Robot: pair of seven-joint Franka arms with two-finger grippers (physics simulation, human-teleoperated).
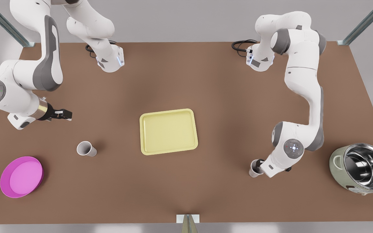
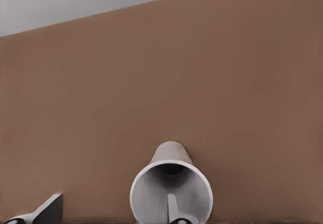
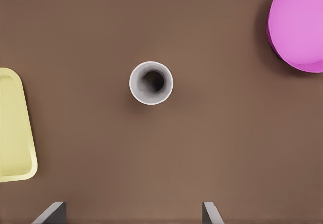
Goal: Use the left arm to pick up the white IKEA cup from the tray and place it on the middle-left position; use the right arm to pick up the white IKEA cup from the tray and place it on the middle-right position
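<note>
Finishing the placing step, I judge — my left end effector (image 2: 113, 204) is spread wide, one finger inside the rim of its cup (image 2: 151, 193), toward the surface's near edge, well off the tray (image 1: 168, 111). My right end effector (image 1: 64, 114) waits open near the other cup (image 1: 86, 148). Next: lift straight out, sparing the rim.

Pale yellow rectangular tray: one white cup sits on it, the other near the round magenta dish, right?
No: in the front view the pale yellow rectangular tray holds no cup; that white cup stands at the left tool. The other cup is near the round magenta dish.
</note>
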